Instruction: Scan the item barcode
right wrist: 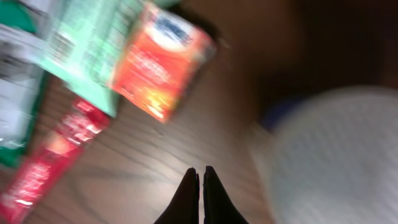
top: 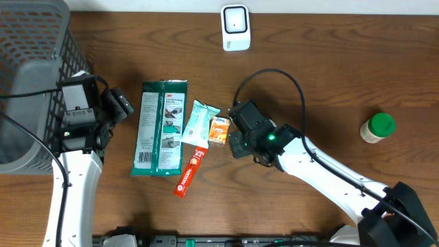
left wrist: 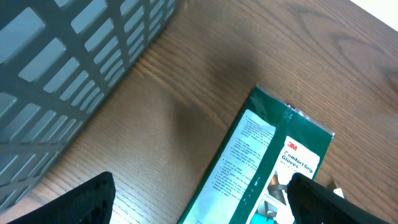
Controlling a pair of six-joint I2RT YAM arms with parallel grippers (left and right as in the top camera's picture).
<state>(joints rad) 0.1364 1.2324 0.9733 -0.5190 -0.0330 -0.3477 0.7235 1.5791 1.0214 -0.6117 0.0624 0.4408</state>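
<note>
Lying flat on the brown wooden table [top: 322, 82] is a row of items: a green plastic 3M glove package [top: 160, 128], a pale green packet [top: 199, 123] just beside it, a small orange packet [top: 219, 130] against that, and a red stick sachet [top: 191, 173] below them. The white barcode scanner [top: 235, 27] stands at the far edge, well apart from them. The right end effector [right wrist: 200, 175] is closed on nothing, its fingers pressed together just beside the orange packet, in a blurred wrist view. The left end effector [top: 123, 105] is wide open and empty, near the glove package and beside a grey mesh basket [top: 31, 62]. A white bottle with a green cap [top: 377, 127] stands at right.
</note>
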